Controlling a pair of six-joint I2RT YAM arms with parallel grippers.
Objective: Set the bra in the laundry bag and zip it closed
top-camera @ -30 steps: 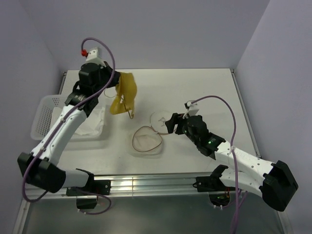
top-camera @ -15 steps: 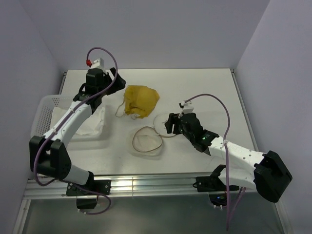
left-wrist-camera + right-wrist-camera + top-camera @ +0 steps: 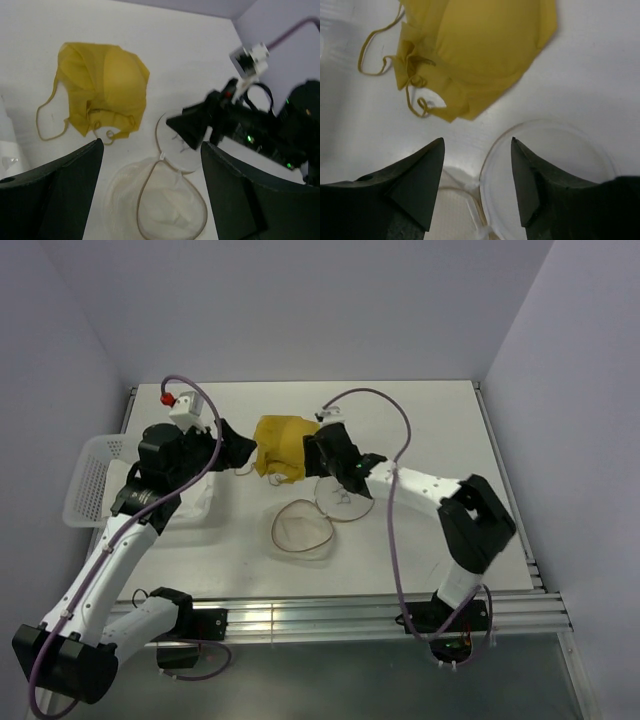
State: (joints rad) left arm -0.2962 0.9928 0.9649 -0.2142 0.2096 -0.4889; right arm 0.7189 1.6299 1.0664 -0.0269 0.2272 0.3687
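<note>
1. The mustard-yellow bra [image 3: 283, 440] lies crumpled on the white table [image 3: 420, 420], held by neither gripper.
2. The left gripper [image 3: 150, 145] is just left of the bra, with its jaws spread wide and empty.
3. The right gripper [image 3: 477, 145] is just beside the bra's right edge, with its jaws parted and empty.
4. The laundry bag [image 3: 300, 530] sits unzipped nearer the arm bases, with its round lid [image 3: 345, 500] lying open beside it.

Bra [image 3: 102, 85] plain mustard-yellow. Laundry bag [image 3: 165, 210] white mesh, brownish zipper rim. Basket [image 3: 88, 475] white, perforated. Table [image 3: 420, 420] white. Walls [image 3: 300, 310] pale lilac. Left arm [image 3: 105, 562] white, black joints.
</note>
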